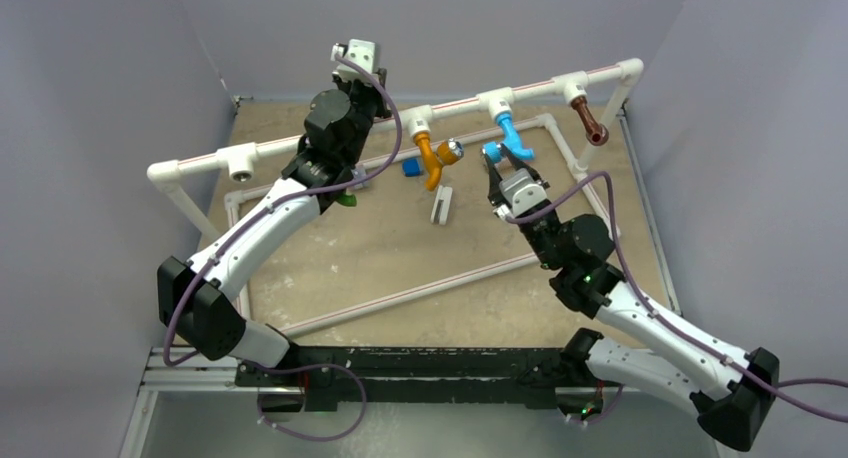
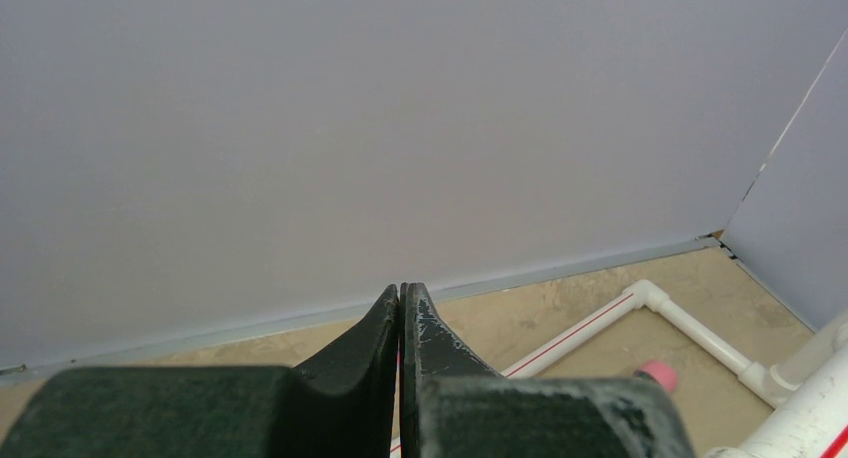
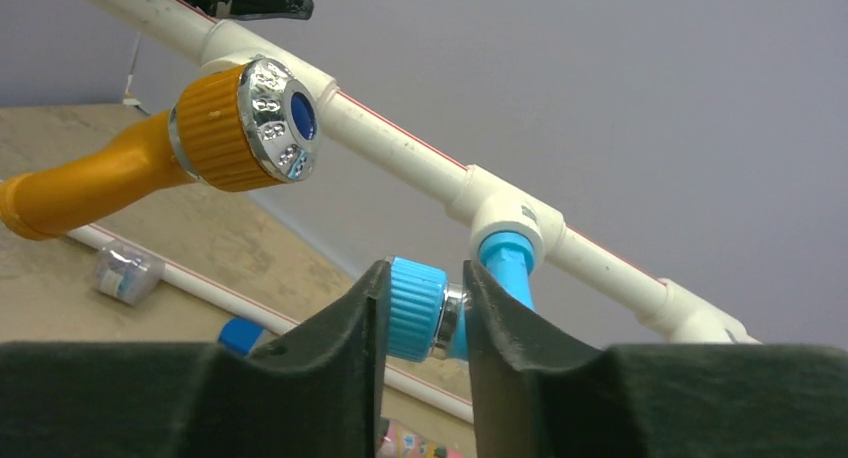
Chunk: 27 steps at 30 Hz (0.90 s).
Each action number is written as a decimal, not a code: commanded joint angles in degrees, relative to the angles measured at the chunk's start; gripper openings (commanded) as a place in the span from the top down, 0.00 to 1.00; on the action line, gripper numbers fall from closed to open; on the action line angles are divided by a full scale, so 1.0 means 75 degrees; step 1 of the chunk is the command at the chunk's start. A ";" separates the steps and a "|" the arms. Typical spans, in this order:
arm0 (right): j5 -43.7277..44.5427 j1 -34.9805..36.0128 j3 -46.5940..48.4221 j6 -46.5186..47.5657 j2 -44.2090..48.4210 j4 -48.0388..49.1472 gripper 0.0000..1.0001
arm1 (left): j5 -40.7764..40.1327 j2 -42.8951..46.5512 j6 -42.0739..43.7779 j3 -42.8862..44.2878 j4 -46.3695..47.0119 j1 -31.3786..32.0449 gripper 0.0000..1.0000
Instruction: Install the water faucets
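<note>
We see the right gripper (image 3: 425, 270) pinching the round ribbed knob (image 3: 413, 308) of the blue plastic toy faucet (image 3: 506, 266). Its two black fingers (image 3: 340, 348) press on both sides of the knob. This faucet sits in the middle of the right wrist picture. It is plugged into a white T-joint (image 3: 505, 213) on the long white plastic pipe (image 3: 400, 148).

We think the faucet is light and hard, and its smooth plastic may slip. The ribs on the knob look like the best place to hold it for turning. We guess a hard pull could bend the thin pipe.

The left gripper (image 2: 401, 290) is shut tight with nothing in it, at the bottom of the left wrist picture.

Only the top picture shows the whole row. The orange plastic faucet with a shiny silver knob (image 1: 435, 160) is in the middle. The brown plastic faucet (image 1: 590, 123) is at the upper right, and one bare white joint (image 1: 240, 161) is at the left. Only the right wrist picture shows the grip up close. The left wrist picture shows no faucet at all.
</note>
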<state>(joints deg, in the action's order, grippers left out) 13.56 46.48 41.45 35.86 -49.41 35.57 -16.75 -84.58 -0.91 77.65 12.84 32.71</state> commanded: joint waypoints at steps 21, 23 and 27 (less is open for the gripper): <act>0.0111 -0.0022 0.2111 -0.4035 0.0531 -0.3111 0.26 | 0.0525 -0.0609 0.0196 -0.0720 -0.3033 0.0238 1.00; 0.0045 -0.0022 0.2321 -0.4577 0.0397 -0.3627 0.23 | 0.0453 -0.0648 0.0203 -0.0588 -0.3004 0.0236 0.99; -0.0236 -0.0022 0.2611 -0.5715 0.0104 -0.4580 0.04 | 0.0277 -0.0902 0.0180 0.0048 -0.3218 0.0233 0.97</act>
<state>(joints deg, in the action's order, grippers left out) 13.85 46.46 58.13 4.47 -46.87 9.74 -16.99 -84.95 -1.41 79.59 11.11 32.71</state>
